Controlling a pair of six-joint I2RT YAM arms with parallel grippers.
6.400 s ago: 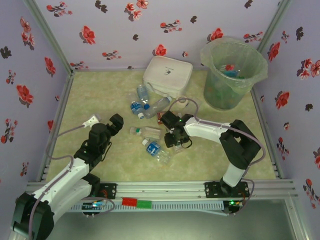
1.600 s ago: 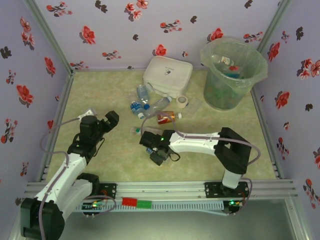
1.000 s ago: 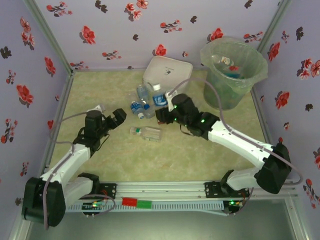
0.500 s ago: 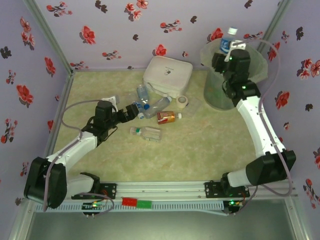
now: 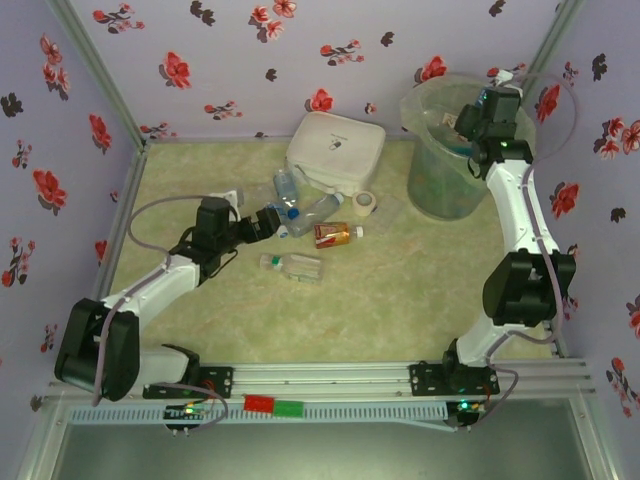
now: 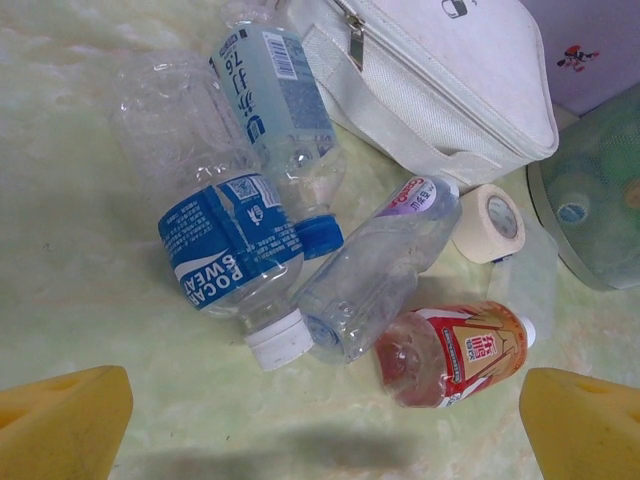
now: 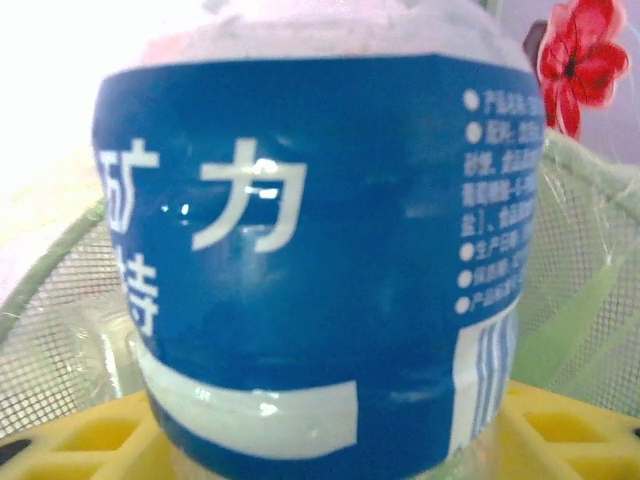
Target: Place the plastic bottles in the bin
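Observation:
My right gripper (image 5: 487, 112) hangs over the mouth of the bin (image 5: 440, 185), a translucent grey-green bucket lined with a clear bag. In the right wrist view a blue-labelled plastic bottle (image 7: 320, 260) sits between its yellow fingers (image 7: 70, 440), above the bin's wall (image 7: 585, 290). My left gripper (image 5: 268, 222) is open just left of a cluster of lying bottles (image 5: 287, 205): a Pocari bottle (image 6: 215, 235), a pale-labelled one (image 6: 280, 110), a clear one (image 6: 385, 265) and an amber one (image 6: 455, 350). Another clear bottle (image 5: 292, 266) lies alone nearer the arms.
A white rounded square box (image 5: 335, 150) stands behind the bottle cluster. A small tape roll (image 5: 365, 203) lies between the box and the bin. Floral walls close the table on three sides.
The right arm has carried the blue-labelled bottle from the table's middle up and over the bin. The left gripper has reached right, close to the bottle cluster.

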